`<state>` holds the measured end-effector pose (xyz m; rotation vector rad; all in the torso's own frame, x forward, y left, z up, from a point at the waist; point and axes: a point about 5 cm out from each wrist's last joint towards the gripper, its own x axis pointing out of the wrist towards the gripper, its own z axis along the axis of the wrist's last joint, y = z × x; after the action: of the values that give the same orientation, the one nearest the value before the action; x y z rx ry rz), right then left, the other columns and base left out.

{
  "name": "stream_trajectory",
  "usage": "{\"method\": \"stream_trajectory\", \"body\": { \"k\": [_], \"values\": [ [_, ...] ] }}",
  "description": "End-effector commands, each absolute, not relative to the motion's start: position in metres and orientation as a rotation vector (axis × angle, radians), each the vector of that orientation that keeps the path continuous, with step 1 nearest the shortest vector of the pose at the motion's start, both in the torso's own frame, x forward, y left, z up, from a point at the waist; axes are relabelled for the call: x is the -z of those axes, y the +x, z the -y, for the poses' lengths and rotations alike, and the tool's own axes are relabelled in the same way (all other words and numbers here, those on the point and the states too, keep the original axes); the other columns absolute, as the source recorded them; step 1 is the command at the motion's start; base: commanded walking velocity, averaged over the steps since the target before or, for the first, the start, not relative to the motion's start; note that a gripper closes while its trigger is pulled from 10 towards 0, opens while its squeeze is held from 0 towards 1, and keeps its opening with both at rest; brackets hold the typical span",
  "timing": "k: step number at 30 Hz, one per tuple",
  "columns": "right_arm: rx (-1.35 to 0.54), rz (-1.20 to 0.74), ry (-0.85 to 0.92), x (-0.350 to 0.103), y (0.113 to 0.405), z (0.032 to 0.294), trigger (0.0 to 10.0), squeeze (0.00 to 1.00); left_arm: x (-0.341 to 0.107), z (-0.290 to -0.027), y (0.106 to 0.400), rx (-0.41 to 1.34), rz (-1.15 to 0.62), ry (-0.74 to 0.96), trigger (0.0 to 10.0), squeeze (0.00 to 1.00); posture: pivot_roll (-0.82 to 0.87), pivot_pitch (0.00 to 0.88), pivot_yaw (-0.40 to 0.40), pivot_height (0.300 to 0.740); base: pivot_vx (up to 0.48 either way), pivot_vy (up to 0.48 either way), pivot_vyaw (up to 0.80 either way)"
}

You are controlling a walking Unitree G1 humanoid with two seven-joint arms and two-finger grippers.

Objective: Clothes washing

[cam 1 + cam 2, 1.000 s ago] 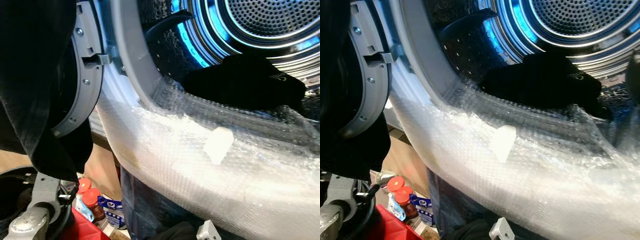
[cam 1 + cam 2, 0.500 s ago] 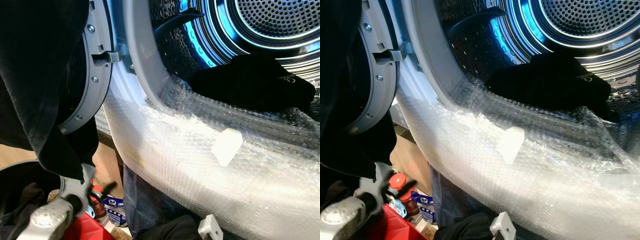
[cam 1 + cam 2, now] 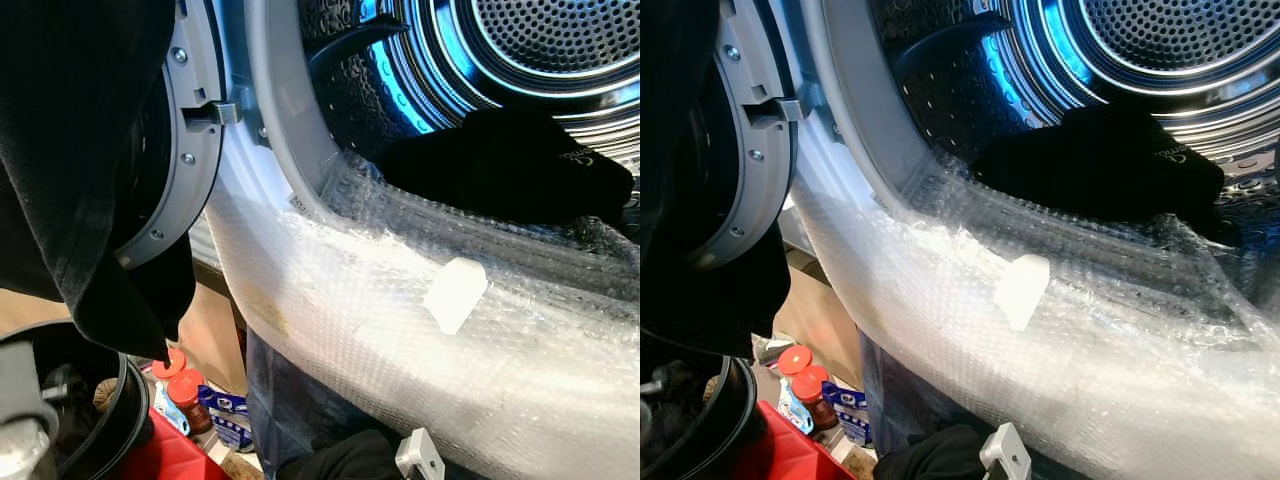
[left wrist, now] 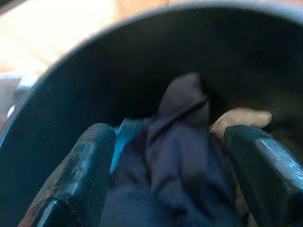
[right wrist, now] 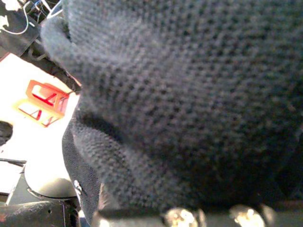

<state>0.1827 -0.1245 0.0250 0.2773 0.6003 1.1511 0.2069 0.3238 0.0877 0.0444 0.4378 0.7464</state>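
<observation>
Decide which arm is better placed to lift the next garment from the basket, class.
Left, probably. Its gripper is down inside the dark basket, jaws open either side of a dark navy garment; the right wrist view is covered by knitted fabric.

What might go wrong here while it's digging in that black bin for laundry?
The left gripper has its fingers on either side of a dark blue garment in the black bin; a loose pinch might drop it. The black cloth draped by the open door hides much of the head camera's view. A garment lifted to the drum could snag on the bubble wrap over its rim.
</observation>
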Motion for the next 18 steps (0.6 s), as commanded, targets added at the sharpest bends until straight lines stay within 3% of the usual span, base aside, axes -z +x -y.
{"method": "stream_trajectory", "body": {
  "k": [1, 4, 9, 10, 18],
  "values": [
    [-1.157, -0.595, 0.288, -0.026, 0.182, 0.122, 0.0, 0.00, -0.080, -0.327, 0.200, -0.788, -0.471, -0.024, 10.0, 0.00, 0.05, 0.061, 0.002, 0.740, 0.000, 0.000, 0.00],
    [-1.160, -0.595, 0.284, -0.026, 0.183, 0.121, 0.0, 0.00, -0.069, -0.321, 0.201, -0.741, -0.488, -0.149, 10.0, 0.00, 0.05, 0.061, 0.002, 0.740, 0.000, 0.000, 0.00],
    [-1.163, -0.596, 0.282, -0.026, 0.184, 0.120, 0.0, 0.00, -0.065, -0.314, 0.204, -0.674, -0.497, -0.206, 10.0, 0.00, 0.05, 0.058, 0.000, 0.740, 0.000, 0.000, 0.00],
    [-1.165, -0.595, 0.281, -0.026, 0.184, 0.120, 0.0, 0.00, -0.060, -0.303, 0.207, -0.571, -0.532, -0.231, 10.0, 0.00, 0.05, 0.057, -0.001, 0.740, 0.000, 0.000, 0.00],
    [-1.169, -0.589, 0.278, -0.027, 0.187, 0.119, 0.0, 0.00, -0.053, -0.268, 0.212, -0.245, -0.594, -0.330, 10.0, 0.00, 0.05, 0.056, -0.001, 0.740, 0.000, 0.000, 0.00]
  ]
}}
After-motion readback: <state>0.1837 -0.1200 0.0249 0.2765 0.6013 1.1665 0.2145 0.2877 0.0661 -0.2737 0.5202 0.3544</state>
